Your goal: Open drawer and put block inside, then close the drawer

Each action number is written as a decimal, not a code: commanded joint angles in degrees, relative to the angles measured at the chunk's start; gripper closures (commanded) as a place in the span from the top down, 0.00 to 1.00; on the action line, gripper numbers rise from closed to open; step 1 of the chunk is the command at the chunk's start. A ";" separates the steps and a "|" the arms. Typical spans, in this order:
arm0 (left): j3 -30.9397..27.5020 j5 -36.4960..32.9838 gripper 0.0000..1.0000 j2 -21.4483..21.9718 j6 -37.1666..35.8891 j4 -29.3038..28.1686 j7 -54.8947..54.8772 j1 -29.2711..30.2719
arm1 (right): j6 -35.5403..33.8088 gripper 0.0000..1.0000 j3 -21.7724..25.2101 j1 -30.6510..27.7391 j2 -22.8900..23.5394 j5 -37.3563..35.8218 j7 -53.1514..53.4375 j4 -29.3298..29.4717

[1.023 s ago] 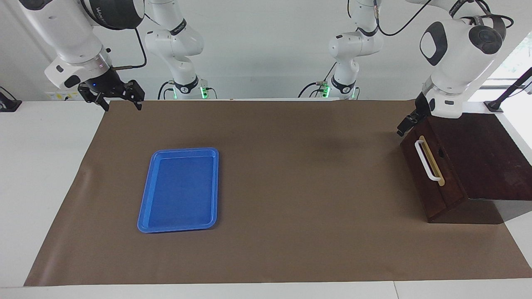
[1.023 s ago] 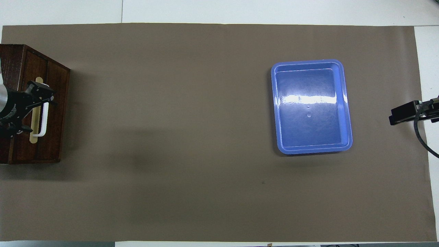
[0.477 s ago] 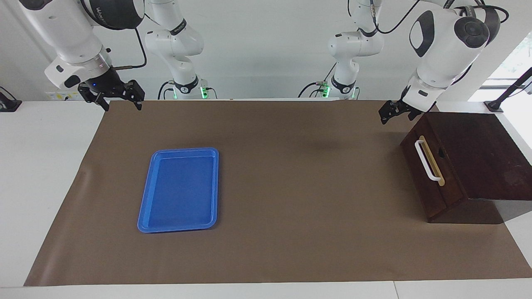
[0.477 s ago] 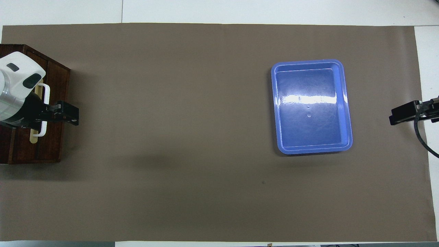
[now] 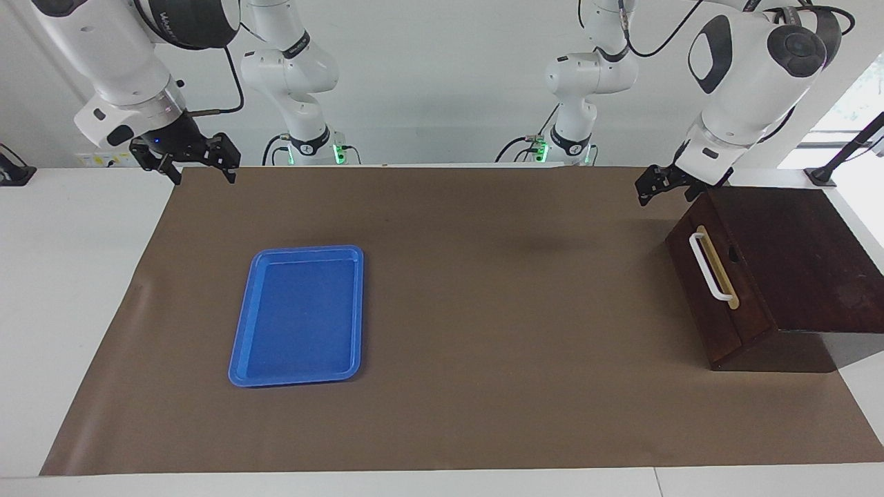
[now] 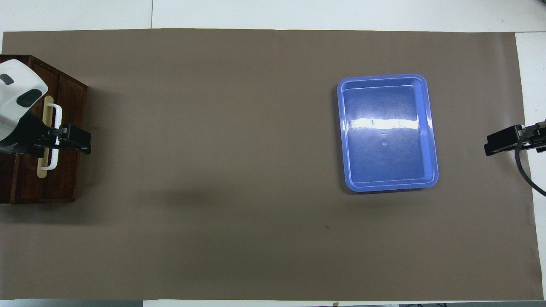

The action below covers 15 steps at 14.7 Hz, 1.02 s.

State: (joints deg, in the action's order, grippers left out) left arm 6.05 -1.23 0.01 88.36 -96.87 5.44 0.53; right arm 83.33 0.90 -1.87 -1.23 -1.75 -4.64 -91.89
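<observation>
The dark wooden drawer [image 5: 704, 310] is closed in its box [image 5: 794, 262] at the left arm's end of the table, its white loop handle [image 5: 708, 266] facing the table's middle. In the overhead view the drawer [image 6: 64, 179] and its handle [image 6: 55, 128] show too. My left gripper [image 5: 652, 188] hangs in the air above the middle of the drawer's front; from above the left gripper [image 6: 81, 143] covers the handle and the drawer's front edge. My right gripper [image 5: 205, 178] waits open and empty over the middle of the mat's edge at its own end. The yellow block is not in view.
A flat blue tray [image 5: 297, 317] lies empty on the brown mat [image 5: 483, 310] toward the right arm's end; it also shows in the overhead view [image 6: 386, 162]. White table surface borders the mat.
My left gripper lifted off the box's top edge and swung out toward the table's middle, then drew back slightly toward the drawer. The drawer stays closed. The right arm has not moved.
</observation>
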 commanded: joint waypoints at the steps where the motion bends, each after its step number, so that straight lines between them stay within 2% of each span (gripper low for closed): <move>1: -0.52 0.18 1.00 -0.89 -2.05 2.47 -0.95 -0.09 | 0.43 1.00 -0.29 -0.42 -0.70 -0.28 0.33 -0.48; 15: -1.39 -0.17 1.00 -0.19 -0.73 2.47 -5.52 0.09 | 0.61 1.00 -0.29 -0.42 -0.61 -0.28 0.33 -0.48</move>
State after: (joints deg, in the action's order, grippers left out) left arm 5.41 -1.24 0.00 87.84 -95.45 1.57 0.54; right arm 83.33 0.90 -1.87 -1.23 -1.75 -4.64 -91.89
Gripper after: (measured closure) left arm 0.000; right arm 0.000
